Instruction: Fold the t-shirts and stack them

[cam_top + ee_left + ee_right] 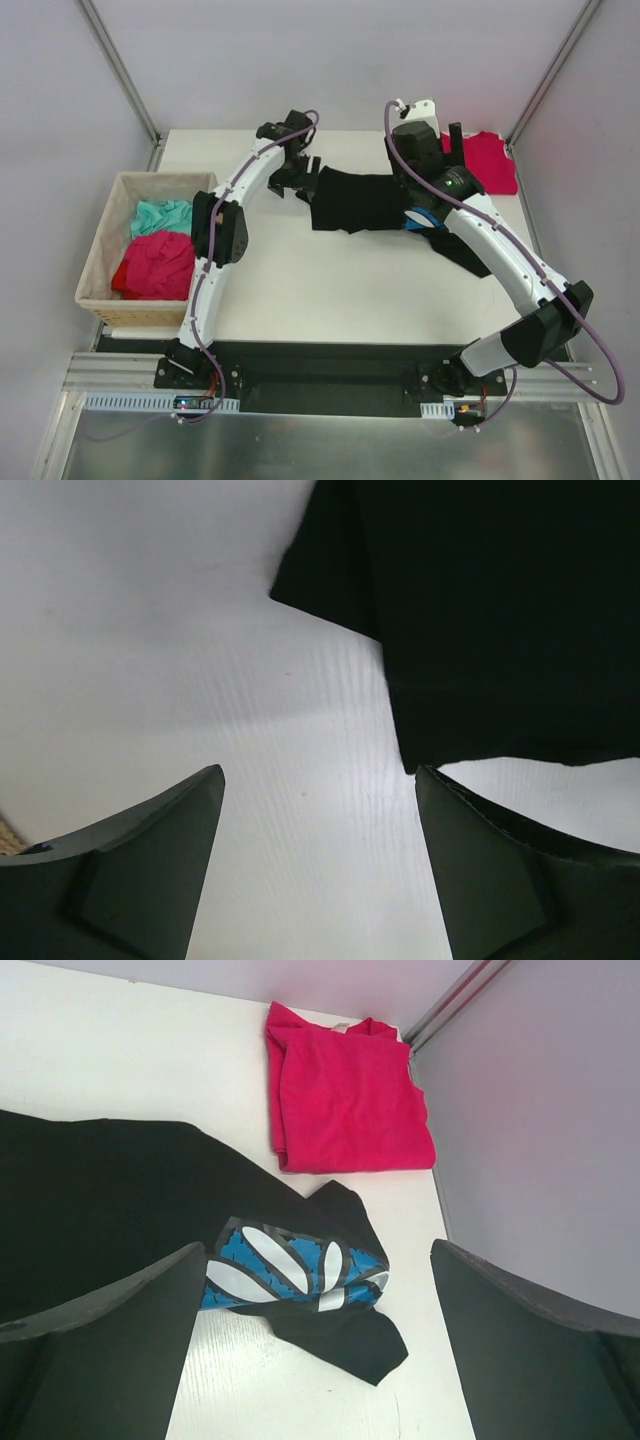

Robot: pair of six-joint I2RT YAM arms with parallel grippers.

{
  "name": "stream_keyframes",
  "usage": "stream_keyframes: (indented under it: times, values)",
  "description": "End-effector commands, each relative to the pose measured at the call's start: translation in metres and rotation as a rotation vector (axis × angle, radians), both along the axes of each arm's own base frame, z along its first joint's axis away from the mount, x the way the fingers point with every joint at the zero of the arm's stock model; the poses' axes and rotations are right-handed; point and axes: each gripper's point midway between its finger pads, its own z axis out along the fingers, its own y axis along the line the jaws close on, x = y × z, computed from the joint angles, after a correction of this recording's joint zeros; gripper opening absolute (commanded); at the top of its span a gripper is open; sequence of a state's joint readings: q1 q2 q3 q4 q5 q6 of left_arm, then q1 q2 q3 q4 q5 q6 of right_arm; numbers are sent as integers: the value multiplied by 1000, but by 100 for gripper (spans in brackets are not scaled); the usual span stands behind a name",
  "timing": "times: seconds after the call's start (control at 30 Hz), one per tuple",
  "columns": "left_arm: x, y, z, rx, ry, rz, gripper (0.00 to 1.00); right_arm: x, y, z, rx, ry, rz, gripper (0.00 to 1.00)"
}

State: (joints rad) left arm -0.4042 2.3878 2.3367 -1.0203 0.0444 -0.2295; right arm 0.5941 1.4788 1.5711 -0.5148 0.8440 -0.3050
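Presently I count two t-shirts on the white table point(330, 290). The black t-shirt point(360, 200) lies spread and rumpled across the far middle, between my two arms, with one blue panel with pale petals point(290, 1270) showing at its right end. The red t-shirt point(488, 162) lies folded flat in the far right corner, just beside the black one but apart from it. My left gripper point(318, 775) stands with both fingers well apart over bare table at the black shirt's left edge, the hem just beyond my right finger, nothing between the fingers. My right gripper point(318, 1250) is spread fully wide above the black shirt's right end, gripping nothing. One woven basket point(100, 250) sits at the table's left edge, holding three crumpled items: one teal cloth point(165, 215), one crimson cloth point(155, 265) and one bright red cloth.
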Motion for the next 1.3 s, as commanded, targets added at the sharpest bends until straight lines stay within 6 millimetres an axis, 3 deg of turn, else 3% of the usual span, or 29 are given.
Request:
stream_keyframes:
  times: [0.0, 0.17, 0.37, 0.6, 0.9, 1.27]
  values:
    - [-33, -39, 20, 8, -19, -144, 77, 2, 6, -3, 32, -3, 17, 100]
    - [-52, -60, 5, -1, 33, -181, 77, 0, 3, -6, 18, 4, 7, 100]
    - [-70, -46, -29, 92, 114, -143, 73, 0, 4, -7, 23, 4, 12, 100]
    - [-63, -24, -34, 128, 120, -83, 71, -2, 5, -9, 33, 8, 20, 100]
    - [-58, -33, -47, 125, 137, -106, 57, -2, 5, -8, 35, 6, 20, 100]
    - [-61, -42, -54, 125, 145, -130, 63, -2, 7, -11, 35, 11, 24, 100]
